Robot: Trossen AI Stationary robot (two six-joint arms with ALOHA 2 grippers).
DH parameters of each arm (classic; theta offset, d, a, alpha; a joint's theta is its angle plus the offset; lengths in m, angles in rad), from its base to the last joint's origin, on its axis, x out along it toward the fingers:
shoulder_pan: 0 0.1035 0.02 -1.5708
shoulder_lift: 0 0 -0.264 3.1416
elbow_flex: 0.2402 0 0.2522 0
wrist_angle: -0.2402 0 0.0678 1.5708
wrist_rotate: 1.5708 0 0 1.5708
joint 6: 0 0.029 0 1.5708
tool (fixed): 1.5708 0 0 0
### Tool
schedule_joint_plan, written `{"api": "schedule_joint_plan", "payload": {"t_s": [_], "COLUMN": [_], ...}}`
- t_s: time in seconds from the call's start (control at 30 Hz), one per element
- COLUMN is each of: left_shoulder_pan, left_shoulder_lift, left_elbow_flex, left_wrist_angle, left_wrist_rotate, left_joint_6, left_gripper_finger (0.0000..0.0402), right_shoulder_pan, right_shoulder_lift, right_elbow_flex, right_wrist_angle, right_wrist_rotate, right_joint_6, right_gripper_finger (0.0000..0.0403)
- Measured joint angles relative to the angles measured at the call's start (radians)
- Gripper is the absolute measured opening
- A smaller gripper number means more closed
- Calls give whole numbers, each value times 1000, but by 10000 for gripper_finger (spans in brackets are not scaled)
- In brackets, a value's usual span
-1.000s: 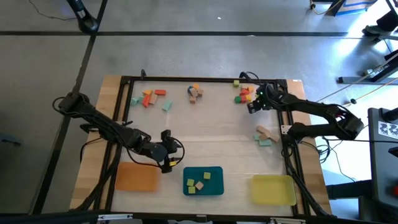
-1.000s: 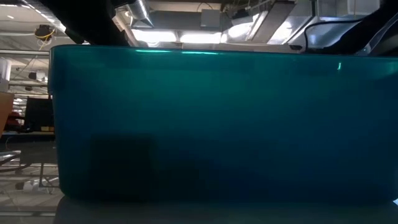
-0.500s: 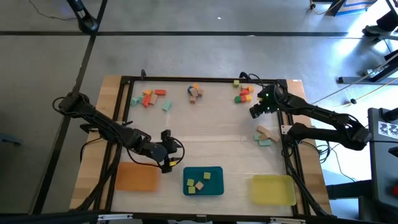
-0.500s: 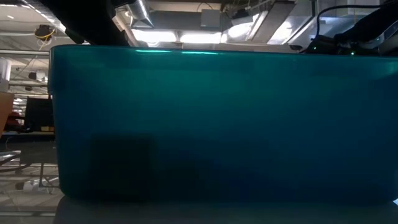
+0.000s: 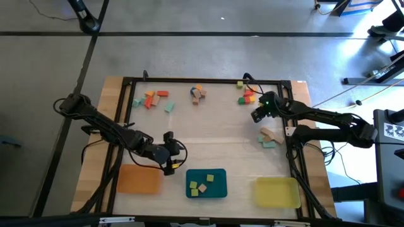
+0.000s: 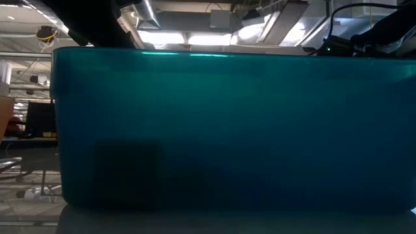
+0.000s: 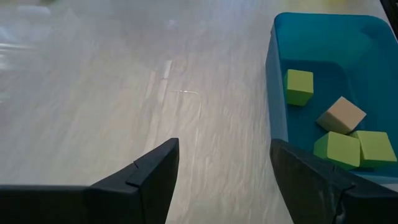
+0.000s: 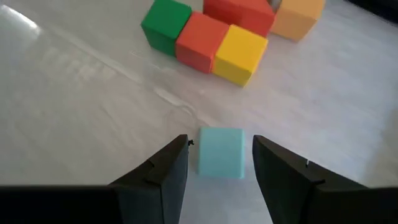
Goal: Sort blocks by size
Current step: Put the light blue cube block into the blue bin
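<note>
My right gripper [image 8: 219, 163] is open above a small mint block [image 8: 221, 152], just on the near side of the far-right cluster of green, red, yellow and orange blocks [image 8: 214, 34]. In the high view this gripper [image 5: 257, 115] sits near the table's right side. My left gripper [image 7: 224, 168] stands open with nothing between its fingers, over bare table just left of the teal tray [image 7: 277, 118]. That tray holds green blocks [image 7: 299, 86] and a tan one [image 7: 341, 115]. In the high view the left gripper [image 5: 169, 153] is at the near left. My right gripper has the mint block below the gap between its two fingers, touching neither. The fingers slant downward, coming from the table's right. The block lies on the table.
More blocks lie at the far left [image 5: 151, 98], far middle [image 5: 198, 93] and right side [image 5: 270, 137]. An orange tray [image 5: 137, 179] and a yellow tray [image 5: 276, 192] flank the teal tray [image 5: 218, 173] at the near edge. The teal wall [image 6: 221, 130] fills the low view.
My right gripper has drawn away from the far-right block cluster toward the table's near edge, rolling a little, with nothing held between its fingers.
</note>
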State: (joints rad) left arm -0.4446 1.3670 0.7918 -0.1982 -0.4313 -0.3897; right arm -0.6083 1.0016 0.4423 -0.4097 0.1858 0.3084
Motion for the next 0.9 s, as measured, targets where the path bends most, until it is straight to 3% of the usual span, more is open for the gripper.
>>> {"api": "schedule_joint_plan", "payload": {"t_s": [0.63, 0.9], "left_shoulder_pan": [0, 0], "left_shoulder_lift": [0, 0], "left_elbow_flex": [0, 0], "left_wrist_angle": [0, 0], "left_wrist_rotate": [0, 0], "left_joint_6": [0, 0], "left_gripper_finger": [237, 237], "right_shoulder_pan": [-1, 0], "right_shoulder_lift": [226, 236], "right_elbow_flex": [0, 2], "right_wrist_angle": [94, 118], "right_wrist_rotate": [31, 32], "right_joint_6": [-28, -63], "right_gripper_finger": [176, 131]}}
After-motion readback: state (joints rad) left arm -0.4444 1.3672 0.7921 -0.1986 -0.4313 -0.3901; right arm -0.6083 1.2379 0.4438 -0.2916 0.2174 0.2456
